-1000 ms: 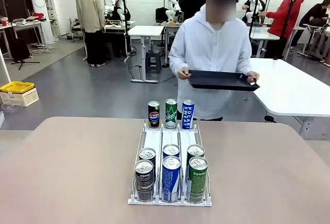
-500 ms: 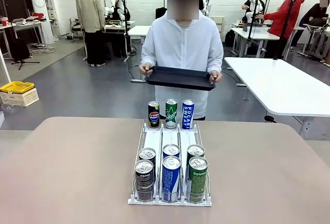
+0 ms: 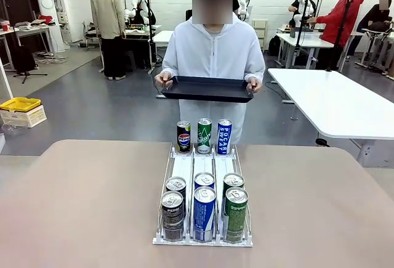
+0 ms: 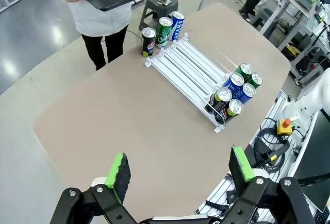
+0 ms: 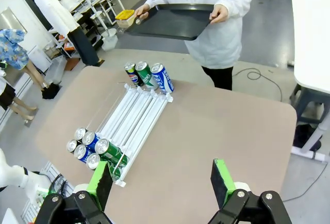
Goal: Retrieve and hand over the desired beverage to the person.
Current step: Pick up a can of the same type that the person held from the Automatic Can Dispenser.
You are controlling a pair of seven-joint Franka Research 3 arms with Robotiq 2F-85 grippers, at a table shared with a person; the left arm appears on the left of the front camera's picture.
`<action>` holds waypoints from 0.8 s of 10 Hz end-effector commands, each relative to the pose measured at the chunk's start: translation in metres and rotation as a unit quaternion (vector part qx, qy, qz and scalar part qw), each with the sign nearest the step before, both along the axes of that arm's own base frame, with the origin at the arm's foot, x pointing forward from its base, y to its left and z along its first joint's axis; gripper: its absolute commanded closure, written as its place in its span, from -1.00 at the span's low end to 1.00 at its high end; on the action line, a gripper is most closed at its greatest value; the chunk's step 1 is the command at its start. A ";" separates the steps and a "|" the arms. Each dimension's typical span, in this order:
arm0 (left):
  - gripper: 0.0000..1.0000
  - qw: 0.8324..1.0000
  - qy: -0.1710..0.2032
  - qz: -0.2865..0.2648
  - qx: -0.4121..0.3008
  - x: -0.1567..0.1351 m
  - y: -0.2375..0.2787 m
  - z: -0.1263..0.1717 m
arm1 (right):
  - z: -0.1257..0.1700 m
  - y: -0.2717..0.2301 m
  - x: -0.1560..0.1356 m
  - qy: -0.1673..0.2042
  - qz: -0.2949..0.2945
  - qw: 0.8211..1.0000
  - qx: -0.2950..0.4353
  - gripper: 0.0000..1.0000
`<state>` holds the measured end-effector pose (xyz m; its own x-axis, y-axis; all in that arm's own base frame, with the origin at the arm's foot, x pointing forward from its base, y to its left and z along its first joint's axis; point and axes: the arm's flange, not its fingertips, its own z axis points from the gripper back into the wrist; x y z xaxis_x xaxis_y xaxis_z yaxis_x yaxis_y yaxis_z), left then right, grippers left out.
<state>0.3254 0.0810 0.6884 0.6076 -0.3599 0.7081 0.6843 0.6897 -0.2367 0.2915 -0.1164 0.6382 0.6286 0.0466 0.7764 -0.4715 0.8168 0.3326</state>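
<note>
The person (image 3: 212,52) has stepped in from the right and now stands squarely behind the rack, with the black tray (image 3: 206,89) raised level in both hands.

Nearest, the left claw (image 4: 180,166) hangs high over the bench (image 3: 80,200) with its jaws spread wide and nothing between them. The right claw (image 5: 161,178) is likewise released and empty, well apart from every can.

On the bench, the white rack (image 3: 203,242) holds its stock at the near end: two Pepsi cans (image 3: 173,209) in one lane, two blue cans (image 3: 205,209) in the middle and two green cans (image 3: 236,209) in the third. At its far end stand three sample cans (image 3: 204,135), one per lane.

The task looks barely begun, since no can has been lifted. With both hands on the tray, the person points at nothing, so I cannot tell which drink is wanted. The next move probably calls for one claw to descend on the front can of the chosen lane and lift it clear of the rack's lip.

The sample cans stand between the stock and the tray, so a low carry could knock them. Beyond are a white table (image 3: 332,105) and other people, well apart.
</note>
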 end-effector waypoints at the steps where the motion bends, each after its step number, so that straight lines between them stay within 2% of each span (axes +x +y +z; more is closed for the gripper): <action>1: -1.00 1.000 -0.004 -0.006 0.002 0.000 0.002 0.001 | 0.001 0.002 0.001 -0.001 0.006 1.000 0.008 -1.00; 8: -1.00 1.000 -0.004 -0.006 0.002 0.000 0.002 0.001 | 0.001 0.002 0.001 -0.001 0.006 1.000 0.008 -1.00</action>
